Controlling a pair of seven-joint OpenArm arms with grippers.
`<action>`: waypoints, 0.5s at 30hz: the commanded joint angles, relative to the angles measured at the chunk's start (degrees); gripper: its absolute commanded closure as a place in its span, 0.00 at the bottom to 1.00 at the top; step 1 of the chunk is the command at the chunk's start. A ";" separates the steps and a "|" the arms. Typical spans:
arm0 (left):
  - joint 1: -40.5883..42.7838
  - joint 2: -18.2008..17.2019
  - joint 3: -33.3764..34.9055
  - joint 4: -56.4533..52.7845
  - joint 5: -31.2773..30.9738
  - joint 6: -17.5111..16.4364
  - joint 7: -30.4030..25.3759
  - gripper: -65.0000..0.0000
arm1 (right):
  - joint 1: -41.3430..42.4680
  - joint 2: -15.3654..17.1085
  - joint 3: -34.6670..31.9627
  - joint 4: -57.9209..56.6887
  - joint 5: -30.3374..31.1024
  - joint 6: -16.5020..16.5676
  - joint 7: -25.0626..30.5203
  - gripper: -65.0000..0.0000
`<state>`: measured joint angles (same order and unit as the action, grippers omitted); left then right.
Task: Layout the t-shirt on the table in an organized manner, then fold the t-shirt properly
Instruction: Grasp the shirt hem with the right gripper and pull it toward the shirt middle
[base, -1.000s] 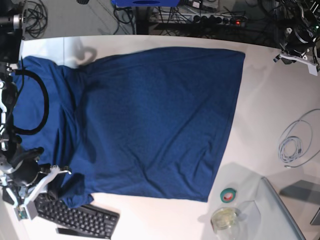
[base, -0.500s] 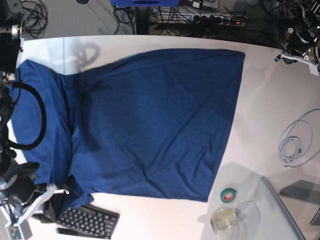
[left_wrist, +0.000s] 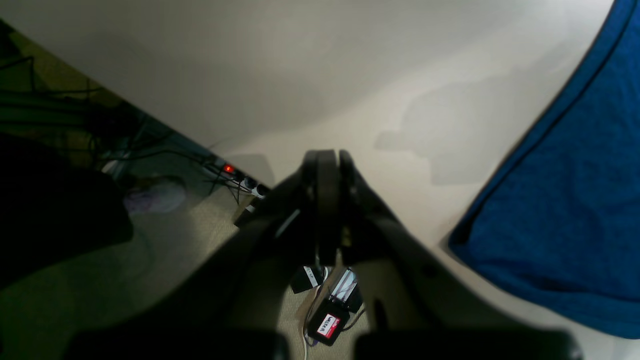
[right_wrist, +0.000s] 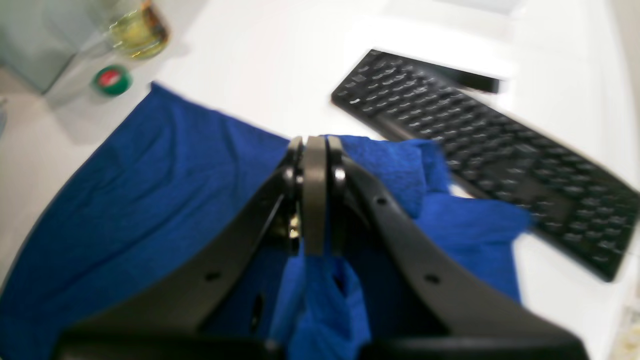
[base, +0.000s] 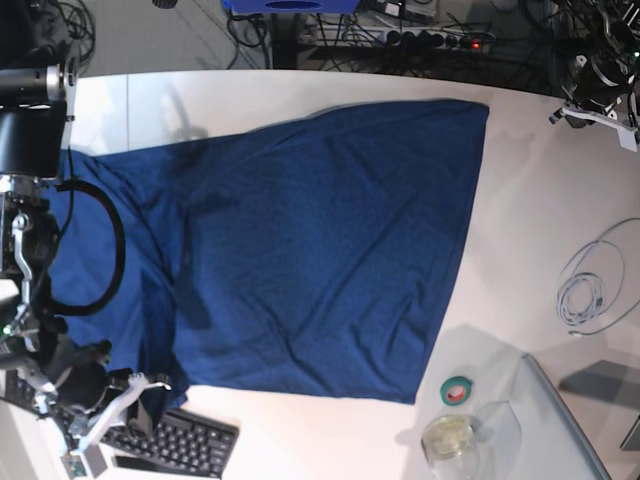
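Observation:
The dark blue t-shirt lies spread over most of the white table, with folds along its left side. At the lower left of the base view my right gripper is shut on a bunched corner of the t-shirt. In the right wrist view the fabric is pinched between the closed fingers and hangs below them. My left gripper hovers at the far right corner. It is shut on nothing, over the table edge, a short way from the t-shirt's corner.
A black keyboard lies right beside the held corner. A green tape roll, a glass jar and a grey panel sit at the lower right. A coiled white cable lies at the right.
My right gripper has moved down and then right toward the keyboard with the shirt corner in it. The shirt's left part was dragged along and its far left edge slid down. The left arm stayed put.

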<state>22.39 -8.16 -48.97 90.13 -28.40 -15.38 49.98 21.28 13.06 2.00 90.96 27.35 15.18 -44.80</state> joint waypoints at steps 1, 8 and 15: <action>0.24 -0.94 -0.39 0.99 -0.39 -0.14 -0.79 1.00 | 2.50 -0.27 0.15 -1.07 0.38 0.25 2.11 1.00; 0.24 -0.94 -0.39 0.99 -0.39 -0.14 -0.70 1.00 | 6.28 -5.10 0.07 -10.91 0.38 5.17 2.38 1.00; 0.24 -0.94 -0.39 0.99 -0.39 -0.14 -0.70 1.00 | 9.18 -9.32 -3.10 -18.39 0.38 8.60 2.38 1.00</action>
<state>22.41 -8.14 -48.99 90.13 -28.36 -15.35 50.00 28.71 3.95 -1.04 71.68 26.81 23.44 -43.38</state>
